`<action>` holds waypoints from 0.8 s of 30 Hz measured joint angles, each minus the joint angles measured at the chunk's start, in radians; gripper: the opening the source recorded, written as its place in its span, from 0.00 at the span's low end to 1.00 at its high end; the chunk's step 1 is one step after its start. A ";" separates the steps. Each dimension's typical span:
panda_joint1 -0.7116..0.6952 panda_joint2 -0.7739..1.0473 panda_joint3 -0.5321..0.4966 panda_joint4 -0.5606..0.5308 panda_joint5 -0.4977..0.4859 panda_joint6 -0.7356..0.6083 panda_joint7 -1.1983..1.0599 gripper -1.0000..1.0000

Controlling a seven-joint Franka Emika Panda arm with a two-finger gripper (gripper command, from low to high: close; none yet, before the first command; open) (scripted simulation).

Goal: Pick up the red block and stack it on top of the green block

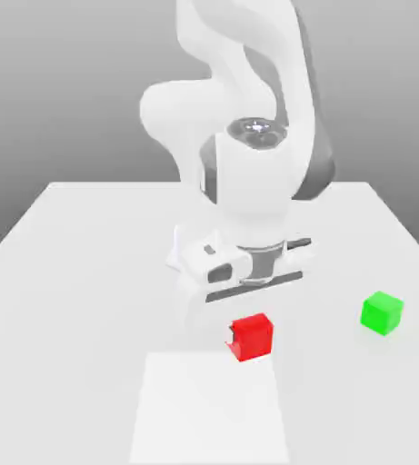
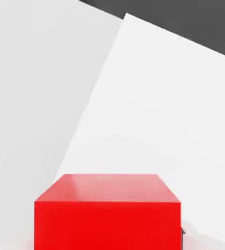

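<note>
The red block (image 1: 252,337) sits low over the white table (image 1: 85,272), near the front middle of the exterior view. The white hand of the arm hangs straight above it, and my gripper (image 1: 250,334) is shut on the red block, with a dark fingertip (image 1: 231,343) showing at the block's side. In the hand view the red block (image 2: 108,211) is very close, with its top and one side face showing. The green block (image 1: 382,312) rests on the table toward the exterior view's right, apart from the red one and the gripper.
A lighter white rectangular patch (image 1: 213,409) lies on the table in front of the red block, seen in the hand view as a pale panel (image 2: 173,122). The arm's bulky white body (image 1: 249,163) rises behind the blocks.
</note>
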 joint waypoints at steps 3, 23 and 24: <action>0.080 -0.016 0.043 0.002 0.011 -0.018 0.030 0.00; 0.419 0.009 0.318 0.024 0.139 -0.043 0.122 0.00; 0.421 0.027 0.317 0.025 0.137 -0.029 0.123 0.00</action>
